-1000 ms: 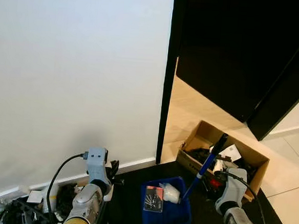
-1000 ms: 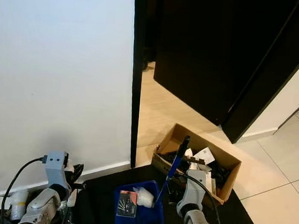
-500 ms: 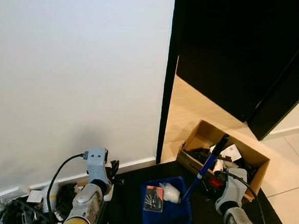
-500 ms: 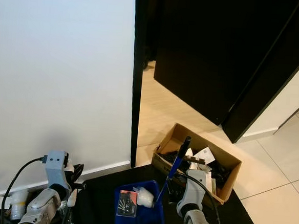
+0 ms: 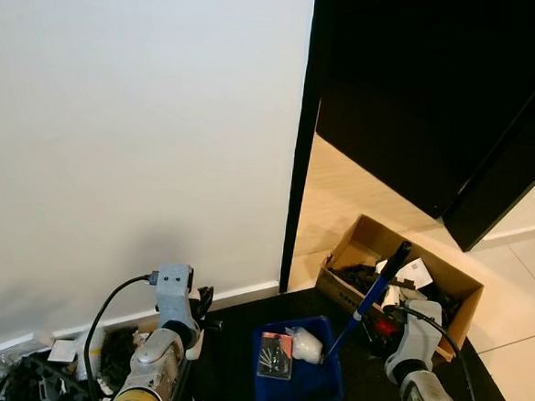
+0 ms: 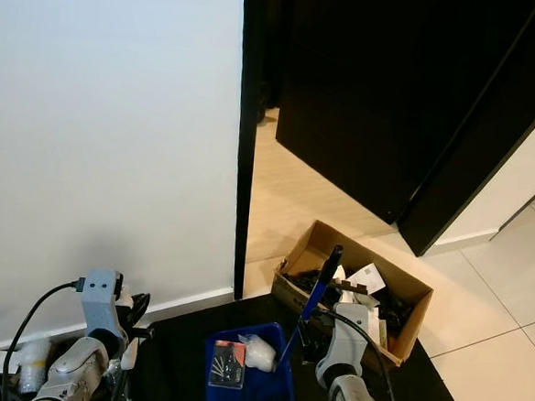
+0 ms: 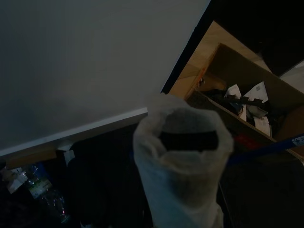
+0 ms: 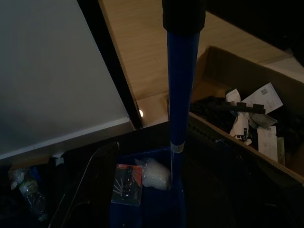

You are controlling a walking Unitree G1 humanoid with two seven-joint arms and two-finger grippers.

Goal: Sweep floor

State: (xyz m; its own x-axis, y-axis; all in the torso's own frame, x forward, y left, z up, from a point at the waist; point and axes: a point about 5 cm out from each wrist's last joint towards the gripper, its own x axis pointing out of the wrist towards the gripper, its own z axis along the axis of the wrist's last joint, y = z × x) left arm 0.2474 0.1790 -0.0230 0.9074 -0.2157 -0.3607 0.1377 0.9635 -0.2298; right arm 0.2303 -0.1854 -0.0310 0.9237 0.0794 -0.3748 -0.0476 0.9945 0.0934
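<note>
broom handle point(image 5: 373, 295) | blue, black-tipped | tilted upright | beside cardboard box point(image 5: 372, 238)

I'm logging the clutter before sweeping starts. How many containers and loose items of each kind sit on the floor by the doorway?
Cardboard box: 1
Blue bin: 1
Blue-handled stick: 1
White wad in the bin: 1
Red-topped packet in the bin: 1
Total: 5

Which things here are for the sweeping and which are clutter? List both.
For the job:
dustpan
blue handle
white wad and packet in the dustpan

Clutter:
cardboard box
bottle
</note>
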